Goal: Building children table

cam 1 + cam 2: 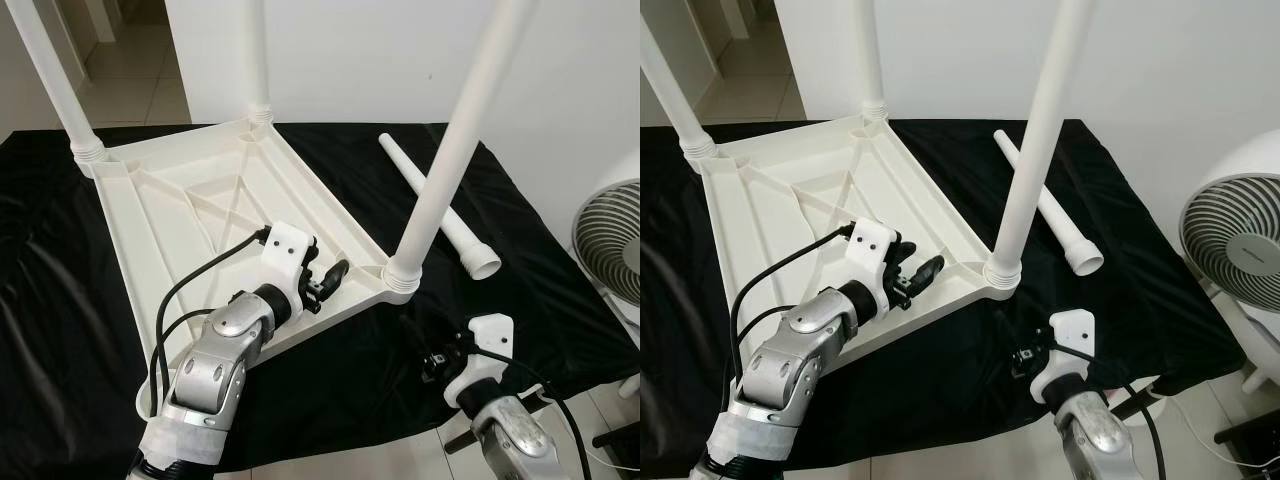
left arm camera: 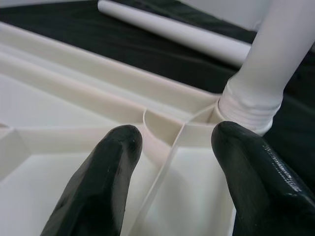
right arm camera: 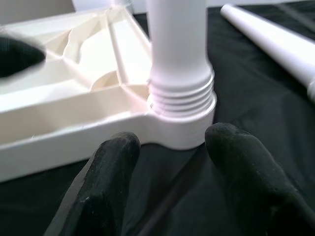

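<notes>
We saw three legs standing in the upturned tabletop (image 1: 200,210); one loose leg (image 1: 440,205) lay beside it. Both pincers, left pincer (image 1: 325,280) and right pincer (image 1: 432,362), were apart, holding nothing.

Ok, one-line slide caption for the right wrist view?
Right gripper, jaws open, faces a screwed-in table leg; spare leg lies nearby.

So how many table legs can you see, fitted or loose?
4: three stand screwed into the upturned tabletop's corners, far left, far middle, near right; one lies loose on the black cloth.
</notes>
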